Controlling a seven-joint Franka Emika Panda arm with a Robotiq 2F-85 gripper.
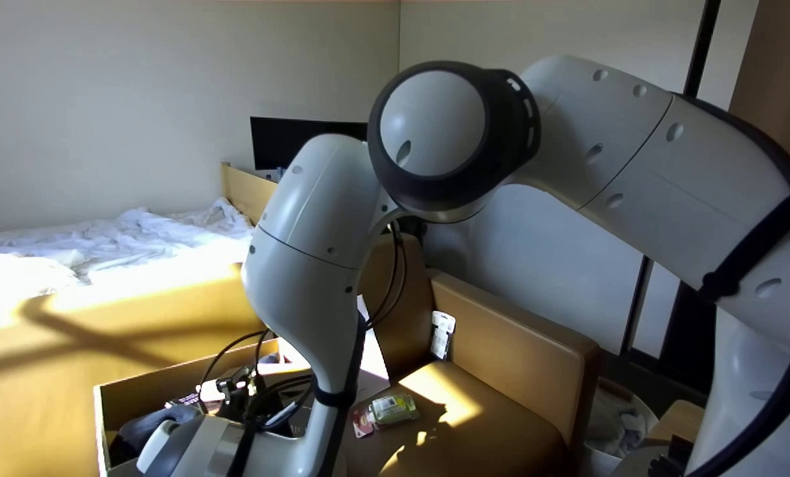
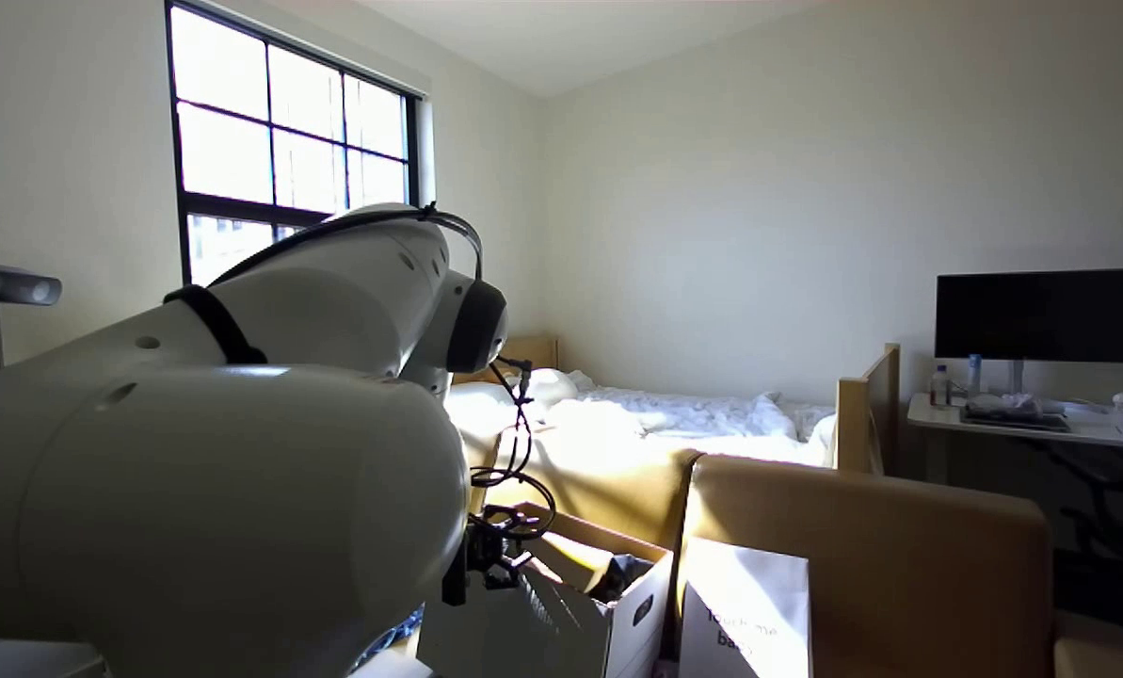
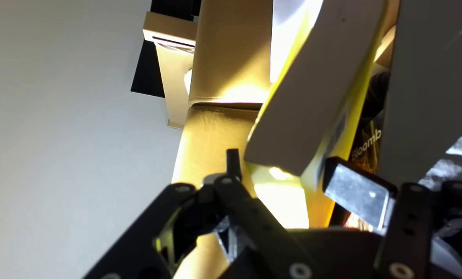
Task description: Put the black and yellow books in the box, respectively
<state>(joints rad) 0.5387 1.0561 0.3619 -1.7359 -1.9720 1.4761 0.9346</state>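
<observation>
Fingers [image 3: 355, 193] apart near yellow book [image 3: 316, 89]; wrist view alone shows "Bloomb" lettering [image 3: 366, 144]

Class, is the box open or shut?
Open: in an exterior view, a dark item shows inside the box through its uncovered top.

arm [image 1: 438, 126]: arched high, far end angled down | hand [image 3: 287, 172]: fingers [image 3: 234, 164] spread apart

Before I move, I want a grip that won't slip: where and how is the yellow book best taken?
Probably across its two yellow sides, at the end nearest the gripper, coming from that end. In the wrist view, the yellow book shows a long grey face between those sides, and that end appears between the parted fingers; contact is unclear.
</observation>
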